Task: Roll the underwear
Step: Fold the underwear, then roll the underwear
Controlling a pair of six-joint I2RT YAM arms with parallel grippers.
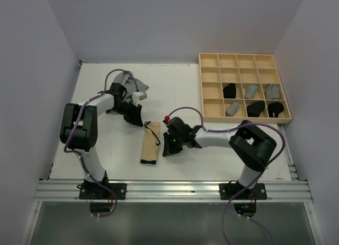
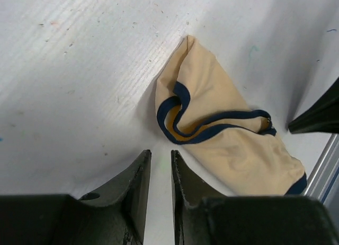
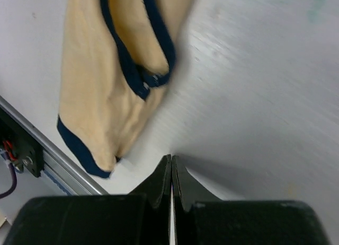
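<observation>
Tan-beige cloth underwear point(image 1: 150, 143) with navy trim, on the white counter point(image 1: 122, 155)
We see it folded lengthwise into a flat strip, trim curling open midway; a crumpled grey garment point(image 1: 139, 85) lies farther back.

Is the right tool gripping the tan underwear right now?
No, the right tool is shut with nothing between its fingers, and the tan underwear lies on the table apart from it.

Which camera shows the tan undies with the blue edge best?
The left wrist view: the tan underwear is close, nearly whole, with folds and dark trim clear. The top view shows it whole but tiny; the right wrist view cuts off its top.
</observation>
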